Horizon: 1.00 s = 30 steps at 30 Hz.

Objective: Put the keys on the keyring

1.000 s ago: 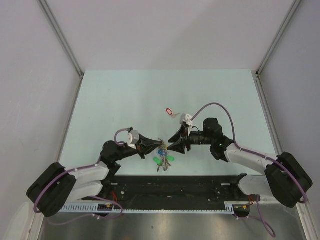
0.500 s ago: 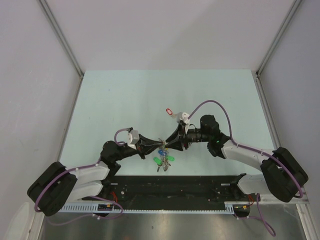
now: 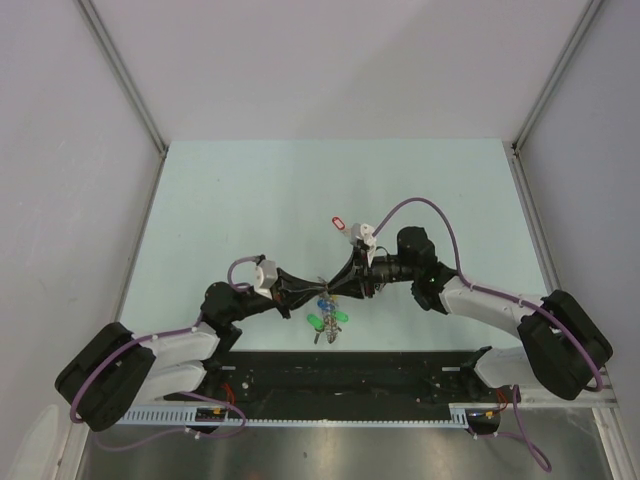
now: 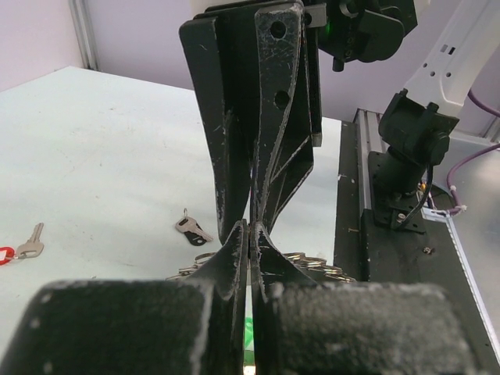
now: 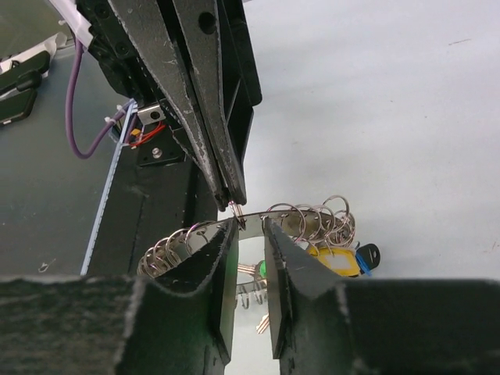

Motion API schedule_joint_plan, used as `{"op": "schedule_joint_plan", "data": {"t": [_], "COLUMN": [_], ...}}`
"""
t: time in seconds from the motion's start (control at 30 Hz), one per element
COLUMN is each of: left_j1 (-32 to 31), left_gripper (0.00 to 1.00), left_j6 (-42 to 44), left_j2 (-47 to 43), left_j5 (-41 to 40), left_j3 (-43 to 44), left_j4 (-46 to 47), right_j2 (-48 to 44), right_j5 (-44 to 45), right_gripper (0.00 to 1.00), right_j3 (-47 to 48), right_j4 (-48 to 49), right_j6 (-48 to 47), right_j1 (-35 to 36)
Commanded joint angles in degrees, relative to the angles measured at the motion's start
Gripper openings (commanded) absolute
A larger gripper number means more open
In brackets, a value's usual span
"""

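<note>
The keyring [image 5: 291, 216] is a curved grey metal band strung with several small split rings, hanging above the table between both arms. Keys dangle from it on yellow [image 5: 337, 261], blue [image 5: 365, 255] and green [image 3: 318, 322] tags. My left gripper [image 3: 317, 286] is shut, its tips [image 5: 233, 195] pinching a small loop on the keyring. My right gripper [image 5: 250, 234] faces it with a narrow gap between the fingers, whose tips straddle the band. Loose on the table lie a red-tagged key [image 3: 339, 222] and a black-tagged key [image 4: 192, 229].
The black mounting rail [image 3: 350, 365] runs along the table's near edge, right below the hanging keys. The right arm's purple cable [image 3: 432, 212] loops over its wrist. Grey walls [image 3: 80, 150] close in the table on three sides.
My right gripper has slid left to meet the left gripper's tips, and its jaws have narrowed around the keyring band. The left gripper has stayed put.
</note>
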Motion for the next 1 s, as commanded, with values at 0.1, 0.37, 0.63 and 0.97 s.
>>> {"op": "schedule_joint_plan", "data": {"t": [0.1,0.37,0.63,0.97], "left_j1": [0.32,0.32,0.23,0.84], "left_gripper": [0.00,0.13,0.57,0.85], "left_j6": [-0.97,-2.54,-6.86,17.81], "left_j2": [-0.20,-0.90,-10.38,-11.46], "left_j5": [0.60,-0.89,-10.02,-12.07], "left_j3": [0.44,1.23,11.94,42.07], "left_j4": [6.17,3.71,-22.79,-78.70], "right_j2": [0.24,-2.92,-1.35,4.19], "right_j5": [-1.82,0.19,5.03,9.96], "right_gripper": [0.03,0.00,0.00,0.00], "right_j3": [2.76,10.82,22.44,37.38], "right_j4": [-0.42,-22.18,-47.52,-65.43], "right_j6": [-2.08,-11.39,-21.24,-31.68], "right_j1": [0.46,-2.26,-7.27,-7.10]}}
